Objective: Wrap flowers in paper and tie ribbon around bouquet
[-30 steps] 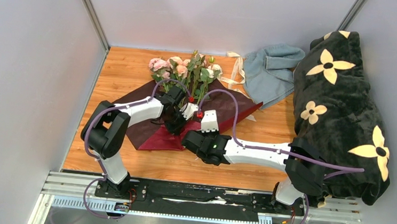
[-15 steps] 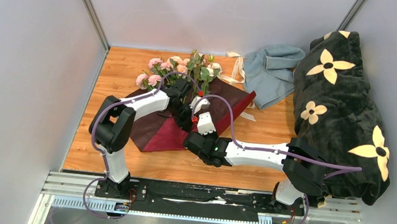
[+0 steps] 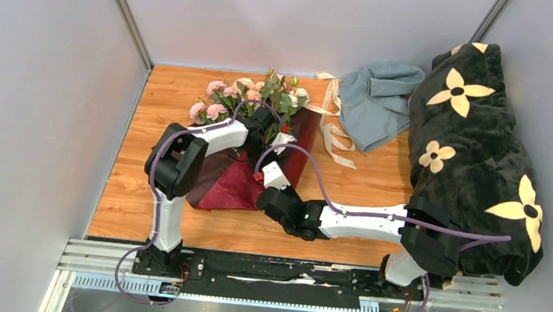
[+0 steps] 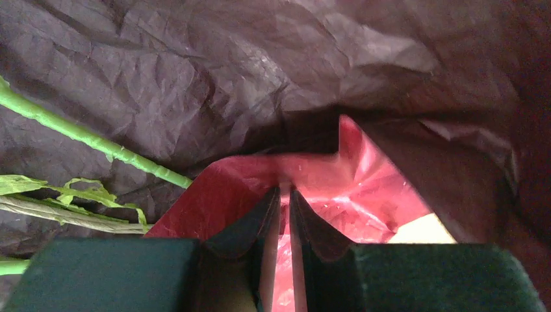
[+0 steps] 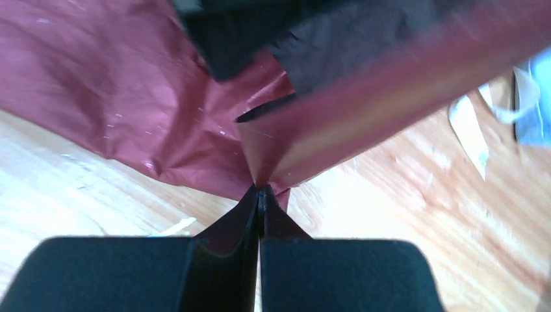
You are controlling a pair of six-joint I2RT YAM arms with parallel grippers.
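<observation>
Pinching a folded corner of the paper between fully closed fingers, the right gripper is holding that flap up off the wooden table. In the overhead view the sheet's right side is standing raised and leaning toward the left, with the glossier red face showing on the near side and the darker crinkled face farther back.

The left gripper is hovering low over the middle of the sheet. Its fingers are standing only a narrow slit apart and nothing can be seen clamped between them; bright red paper is showing through the gap and just ahead of the tips. A green stem is lying across the dark crinkled paper to the left of those fingers.

The flowers are lying on the far part of the sheet, with the pink and cream heads spilling past its far edge onto the table and the stems running back under the left arm.

The ribbon is lying loose on the wood just to the right of the paper, its far end touching a grey-blue cloth. A black blanket with cream flower shapes is filling the right side.
</observation>
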